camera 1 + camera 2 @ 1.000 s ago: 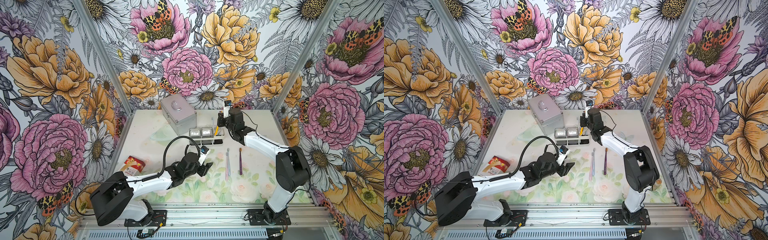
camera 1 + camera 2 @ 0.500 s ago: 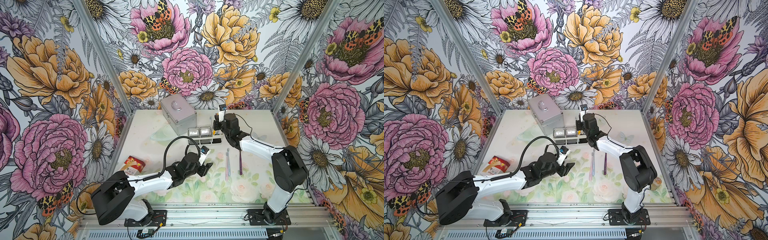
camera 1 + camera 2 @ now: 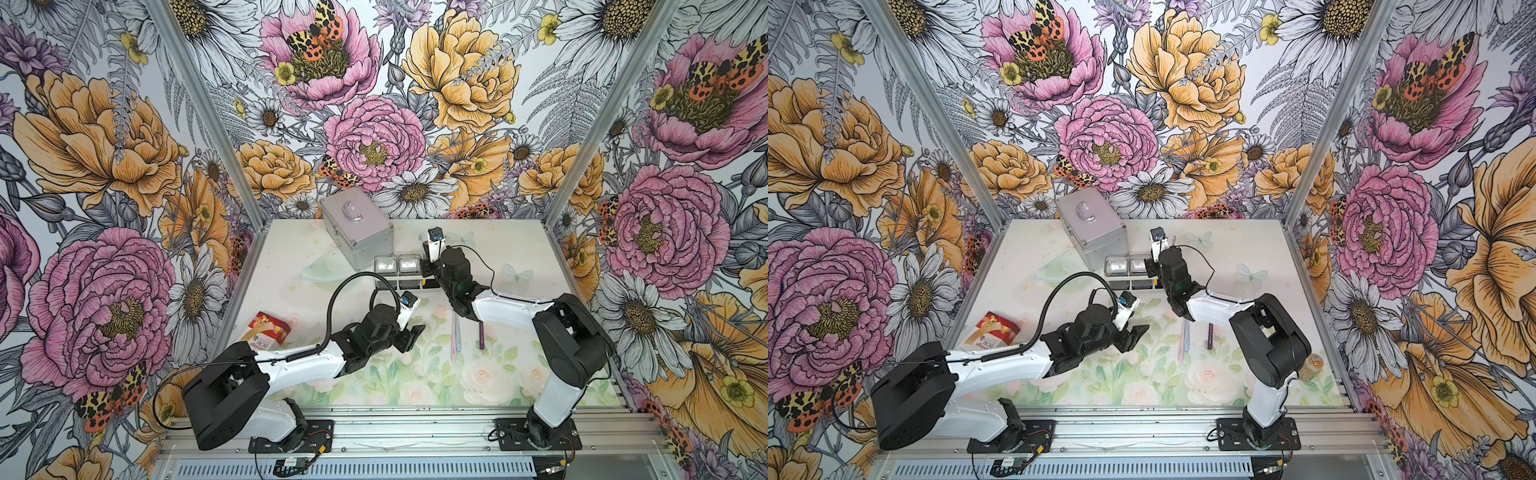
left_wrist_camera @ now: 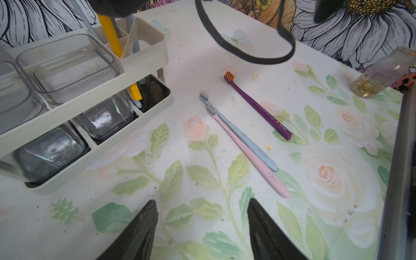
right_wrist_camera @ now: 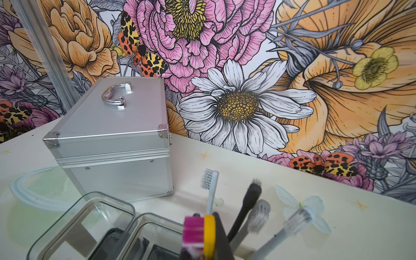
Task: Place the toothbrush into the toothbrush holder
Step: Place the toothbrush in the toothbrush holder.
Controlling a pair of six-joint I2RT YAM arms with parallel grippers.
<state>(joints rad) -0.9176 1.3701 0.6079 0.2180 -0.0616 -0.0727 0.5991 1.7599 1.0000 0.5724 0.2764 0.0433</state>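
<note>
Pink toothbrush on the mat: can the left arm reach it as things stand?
Probably yes: left fingers stand open with bare mat between them and the pink toothbrush. The blue toothbrush lies close alongside it, so it may get caught too.

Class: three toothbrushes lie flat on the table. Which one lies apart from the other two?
The purple toothbrush, with orange bristles; the pink toothbrush and blue toothbrush lie pressed together.

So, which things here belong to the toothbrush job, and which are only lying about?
For the job: toothbrush holder; yellow toothbrush, standing in its end compartment; probably also the purple toothbrush, blue toothbrush and pink toothbrush lying loose nearby.

Lying about: silver case; red packet; small bottle.
</note>
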